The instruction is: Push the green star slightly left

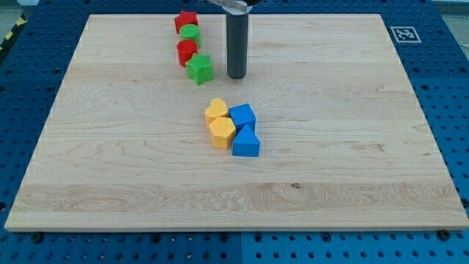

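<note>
The green star lies on the wooden board near the view's top, left of centre. It touches a red block just above and to its left. My tip stands on the board right of the green star, with a small gap between them. The rod rises straight to the view's top edge.
A green round block and a red star continue the column above the red block. Near the board's middle sit a yellow heart, a yellow hexagon, a blue cube and a blue triangle block, all clustered.
</note>
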You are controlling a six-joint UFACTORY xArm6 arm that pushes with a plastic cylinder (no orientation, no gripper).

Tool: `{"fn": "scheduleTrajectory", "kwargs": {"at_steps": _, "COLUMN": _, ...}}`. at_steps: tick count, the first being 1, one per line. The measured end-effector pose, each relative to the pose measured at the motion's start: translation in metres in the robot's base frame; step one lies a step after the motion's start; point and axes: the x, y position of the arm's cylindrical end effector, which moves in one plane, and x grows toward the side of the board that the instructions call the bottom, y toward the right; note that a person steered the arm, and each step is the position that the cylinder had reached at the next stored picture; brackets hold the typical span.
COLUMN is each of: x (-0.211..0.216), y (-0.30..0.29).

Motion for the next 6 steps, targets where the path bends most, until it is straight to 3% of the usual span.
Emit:
{"fn": "scheduleTrajectory", "kwargs": {"at_steps": 2, "x": 0.000, "y": -0.046}}
{"fn": "scheduleTrajectory", "kwargs": {"at_steps": 6, "x": 0.030, "y": -0.052}}
